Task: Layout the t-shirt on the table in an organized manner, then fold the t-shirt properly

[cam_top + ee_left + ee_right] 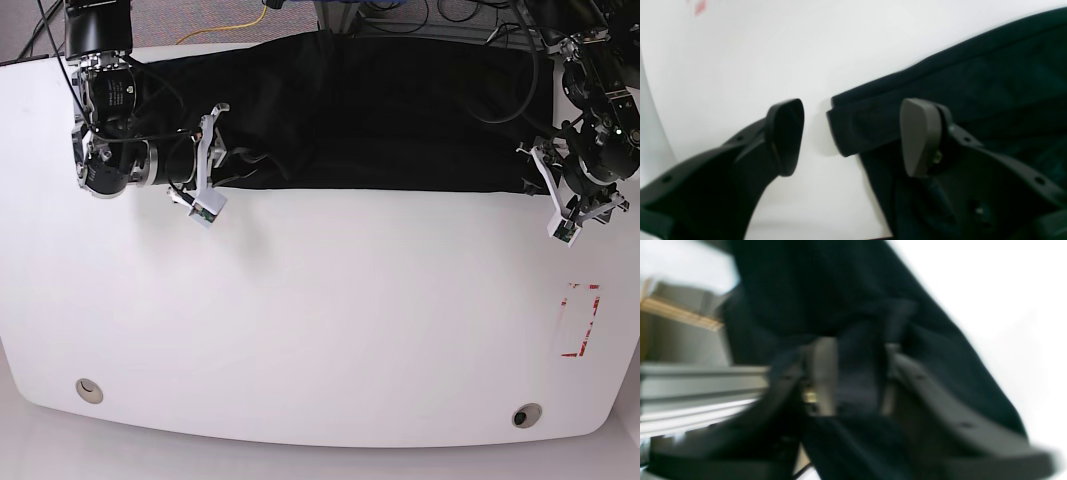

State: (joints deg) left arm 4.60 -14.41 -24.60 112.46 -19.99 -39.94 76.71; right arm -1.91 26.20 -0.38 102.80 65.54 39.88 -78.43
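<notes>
The black t-shirt (380, 110) lies spread along the far edge of the white table (320, 320). In the left wrist view its hemmed corner (846, 133) sits between the fingers of my left gripper (853, 136), which stands open well above the table (740, 50). In the base view that gripper (532, 170) is at the shirt's right end. My right gripper (225, 158) is at the shirt's left end. The blurred right wrist view shows its fingers (821, 373) closing on a bunch of the t-shirt (806, 290).
A red tape rectangle (580, 320) marks the table's right side, also seen as a red mark (700, 6) from the left wrist. Two metal grommets (89, 390) (527, 413) sit near the front edge. An aluminium frame (690, 390) and cables (225, 30) lie beyond the far edge.
</notes>
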